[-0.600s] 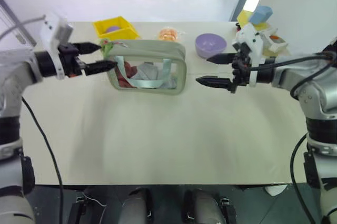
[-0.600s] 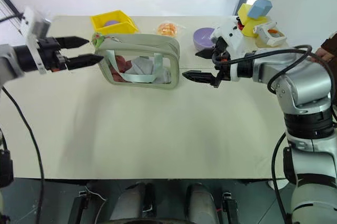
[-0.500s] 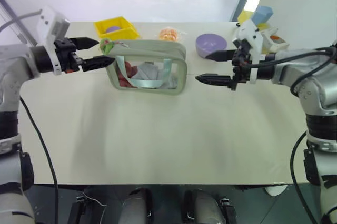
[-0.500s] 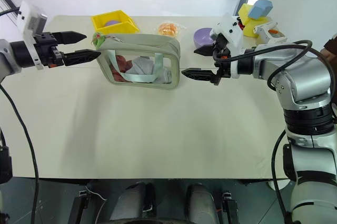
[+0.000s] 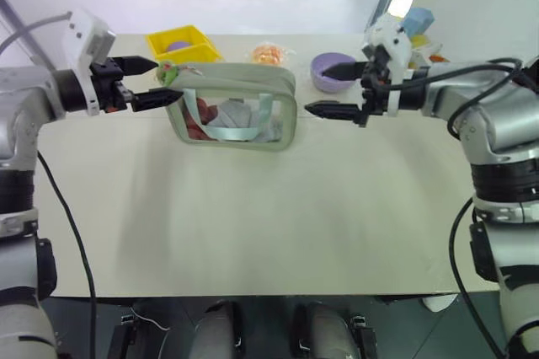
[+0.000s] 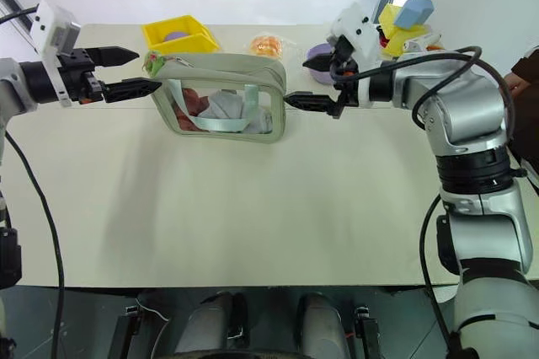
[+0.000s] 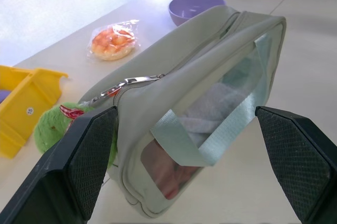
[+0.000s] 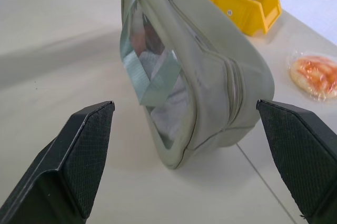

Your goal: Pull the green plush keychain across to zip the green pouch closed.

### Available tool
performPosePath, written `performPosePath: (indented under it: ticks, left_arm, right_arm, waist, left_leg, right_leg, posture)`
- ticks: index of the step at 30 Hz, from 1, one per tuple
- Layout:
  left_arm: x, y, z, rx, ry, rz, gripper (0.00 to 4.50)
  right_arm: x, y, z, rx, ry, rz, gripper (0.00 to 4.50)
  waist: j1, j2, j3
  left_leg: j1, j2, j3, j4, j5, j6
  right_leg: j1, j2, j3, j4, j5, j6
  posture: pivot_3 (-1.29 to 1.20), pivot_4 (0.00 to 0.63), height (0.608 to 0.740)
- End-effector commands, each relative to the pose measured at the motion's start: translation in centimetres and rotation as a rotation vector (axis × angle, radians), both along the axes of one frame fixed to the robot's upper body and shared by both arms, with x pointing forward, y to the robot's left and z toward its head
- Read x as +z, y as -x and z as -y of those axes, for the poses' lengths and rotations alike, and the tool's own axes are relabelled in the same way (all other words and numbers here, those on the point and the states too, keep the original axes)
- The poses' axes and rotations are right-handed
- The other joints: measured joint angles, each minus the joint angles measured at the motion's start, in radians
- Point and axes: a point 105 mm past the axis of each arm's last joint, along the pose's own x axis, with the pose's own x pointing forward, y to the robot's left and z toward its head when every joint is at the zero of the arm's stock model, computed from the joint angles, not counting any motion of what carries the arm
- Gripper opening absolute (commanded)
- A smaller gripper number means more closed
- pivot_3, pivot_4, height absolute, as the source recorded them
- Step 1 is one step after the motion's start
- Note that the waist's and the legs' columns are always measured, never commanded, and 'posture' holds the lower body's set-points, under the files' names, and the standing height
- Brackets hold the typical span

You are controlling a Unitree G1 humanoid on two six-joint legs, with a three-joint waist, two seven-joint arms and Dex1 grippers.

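Keychain [image 7: 52, 127]: hung at the pouch's left top corner, beside a yellow bin [image 5: 183, 44].
Left gripper [image 5: 154, 82]: fingers spread wide, holding nothing, tips flanking the keychain.
Pouch [image 5: 238, 106]: stood upright mid-table; zipper looked closed along the top.
Right gripper [image 5: 327, 88]: fingers spread wide, empty, just off the pouch's right end.
Advice: pinch the plush firmly, brace the right end, then pull level along the zipper.

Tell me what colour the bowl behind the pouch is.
The bowl is light purple, seen best in the left wrist view, past the far end of the green pouch.
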Motion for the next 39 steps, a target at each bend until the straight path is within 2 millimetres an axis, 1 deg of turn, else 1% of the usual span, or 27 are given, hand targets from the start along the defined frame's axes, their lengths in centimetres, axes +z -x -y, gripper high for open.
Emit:
performPosePath:
  ticks: [1,4,6,8,10,13,15,18,19,21,26,28,31,34,37,39]
  left_arm:
    - [2.1,0.6,-0.4,0.001,0.002,0.072,4.47]
    - [2.5,1.1,-0.4,-0.006,0.013,0.067,4.47]
    - [2.5,1.4,-0.6,-0.004,0.011,0.067,4.47]
    - [2.5,1.4,-1.0,0.016,0.013,0.071,4.47]
    - [2.3,1.5,-1.1,0.023,0.019,0.069,4.47]
    - [1.9,1.9,-0.9,0.020,0.014,0.065,4.47]
    - [2.0,2.2,-0.9,0.026,0.021,0.066,4.47]
    - [1.8,2.5,-1.1,0.040,0.021,0.064,4.47]
    - [1.7,2.6,-1.1,0.043,0.022,0.064,4.49]
    - [1.7,2.8,-1.2,0.050,0.024,0.065,4.50]
    - [1.7,2.7,-1.4,0.067,0.026,0.073,4.50]
    - [1.9,2.5,-1.7,0.084,0.024,0.085,4.50]
    - [2.7,2.2,-3.1,0.133,0.014,0.110,4.50]
    - [3.7,2.2,-4.6,0.173,0.020,0.127,4.50]
    - [3.9,2.5,-5.0,0.174,0.001,0.127,4.50]
    - [4.0,2.4,-5.0,0.174,0.005,0.131,4.50]
  right_arm:
    - [2.3,-0.7,-2.1,0.039,-0.005,0.106,4.50]
    - [3.2,-1.4,-4.7,0.095,-0.033,0.117,4.50]
    - [3.0,-2.1,-6.4,0.130,-0.011,0.125,4.50]
    - [2.0,-3.0,-7.7,0.153,0.038,0.128,4.50]
    - [1.0,-4.0,-8.6,0.149,0.078,0.135,4.50]
    - [-0.7,-4.7,-9.4,0.168,0.148,0.121,4.50]
    - [-1.5,-4.8,-9.6,0.190,0.189,0.107,4.50]
    - [-2.1,-5.4,-9.5,0.173,0.229,0.107,4.50]
    - [-2.1,-5.6,-9.5,0.162,0.235,0.113,4.25]
    - [-2.0,-5.7,-9.5,0.164,0.227,0.117,3.62]
    - [-1.3,-5.3,-9.6,0.208,0.221,0.138,1.00]
    - [-1.0,-5.1,-9.3,0.217,0.226,0.160,0.06]
    - [0.0,-4.7,-8.5,0.237,0.198,0.189,0.06]
    - [0.7,-3.8,-7.1,0.270,0.202,0.223,0.06]
    - [1.0,-2.2,-5.8,0.311,0.206,0.224,0.06]
    - [0.3,-1.2,-5.7,0.334,0.207,0.209,0.06]
  waist:
    - [-0.002,0.000,0.000]
    - [-0.005,0.000,0.000]
    - [-0.007,0.000,0.000]
    - [-0.006,0.000,0.000]
    - [-0.003,0.000,0.000]
    - [0.001,0.000,0.000]
    - [0.000,0.000,0.000]
    - [-0.005,0.000,0.001]
    - [-0.006,0.000,0.001]
    - [-0.008,0.000,0.000]
    - [-0.008,0.000,0.001]
    - [-0.008,0.000,0.001]
    - [-0.007,0.000,0.001]
    - [-0.003,0.000,0.001]
    - [-0.002,0.000,0.001]
    - [-0.003,0.000,0.001]
  left_leg:
    - [0.000,0.000,0.000,0.000,0.000,0.000]
    - [0.000,0.000,0.001,0.000,0.001,-0.001]
    - [0.000,0.000,0.001,-0.001,0.001,-0.001]
    - [0.000,0.000,0.001,-0.001,0.001,-0.001]
    - [0.000,0.000,0.001,0.000,0.001,-0.001]
    - [0.000,0.000,0.001,0.000,0.001,-0.001]
    - [-0.001,0.000,0.000,0.000,0.001,-0.001]
    - [-0.001,0.000,0.000,0.000,0.001,-0.001]
    - [-0.001,0.000,0.000,0.000,0.001,-0.001]
    - [0.000,0.000,0.000,0.000,0.001,-0.002]
    - [0.000,0.001,0.000,0.000,0.001,-0.002]
    - [0.000,0.001,0.000,0.000,0.001,-0.002]
    - [0.000,0.001,0.000,0.000,0.001,-0.002]
    - [-0.001,0.000,0.000,0.000,0.001,-0.002]
    - [-0.001,0.000,0.000,0.000,0.001,-0.002]
    - [-0.001,0.000,0.000,0.000,0.001,-0.002]
  right_leg:
    - [0.000,0.000,0.000,0.000,0.000,0.000]
    - [-0.001,0.000,0.000,0.001,0.000,0.000]
    - [-0.002,0.000,0.000,0.002,0.000,0.000]
    - [-0.002,0.000,0.001,0.002,0.000,0.000]
    - [-0.001,0.000,0.001,0.002,0.000,0.000]
    - [-0.001,0.000,0.000,0.002,0.000,0.000]
    - [-0.001,0.000,0.000,0.004,0.000,0.000]
    - [-0.001,0.000,0.000,0.005,0.000,0.000]
    - [-0.001,0.000,0.000,0.005,0.000,0.000]
    - [-0.001,0.000,0.000,0.006,0.000,0.000]
    - [-0.001,0.000,0.000,0.006,0.000,0.000]
    - [-0.001,0.000,0.000,0.006,0.000,0.000]
    - [-0.001,0.000,0.000,0.006,0.000,0.000]
    - [-0.002,0.000,0.000,0.006,0.000,0.000]
    - [-0.002,0.000,0.000,0.005,0.000,0.000]
    - [-0.002,0.000,0.000,0.006,0.000,0.000]
  posture:
    - [0.00,0.150,0.739]
    - [0.00,0.150,0.739]
    - [0.00,0.150,0.739]
    - [0.00,0.150,0.739]
    - [0.00,0.150,0.739]
    - [0.00,0.150,0.739]
    - [0.00,0.150,0.739]
    - [0.00,0.150,0.739]
    - [0.00,0.150,0.739]
    - [0.00,0.150,0.739]
    - [0.00,0.150,0.739]
    - [0.00,0.150,0.739]
    - [0.00,0.150,0.739]
    - [0.00,0.150,0.739]
    - [0.00,0.150,0.739]
    - [0.00,0.150,0.739]
